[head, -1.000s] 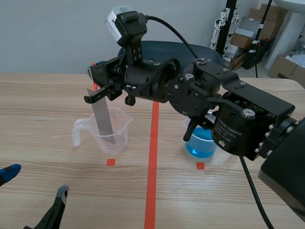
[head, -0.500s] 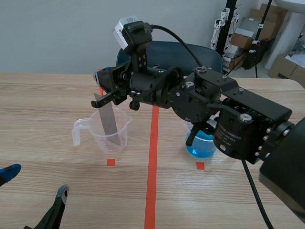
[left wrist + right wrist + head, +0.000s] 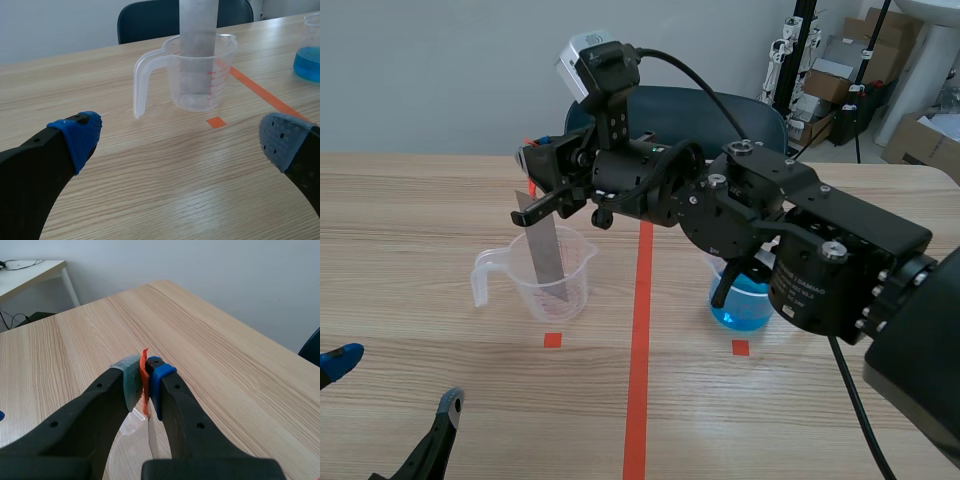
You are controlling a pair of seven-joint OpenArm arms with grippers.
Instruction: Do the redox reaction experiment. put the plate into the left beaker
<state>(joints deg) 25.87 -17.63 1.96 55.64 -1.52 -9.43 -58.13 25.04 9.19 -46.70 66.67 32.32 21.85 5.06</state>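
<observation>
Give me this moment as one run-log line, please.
right jaws: shut on flat grey metal plate | plate: lower end inside clear plastic handled beaker | left jaws: open, empty

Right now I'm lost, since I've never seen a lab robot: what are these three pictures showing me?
It is a robot with two black arms at a wooden table. One picture looks out from between the arms; the other two come from a camera on each wrist. The right gripper is shut on a grey metal plate, whose lower end stands inside the clear beaker. A beaker of blue liquid stands apart from it. The left gripper hangs open, low over the table.
</observation>
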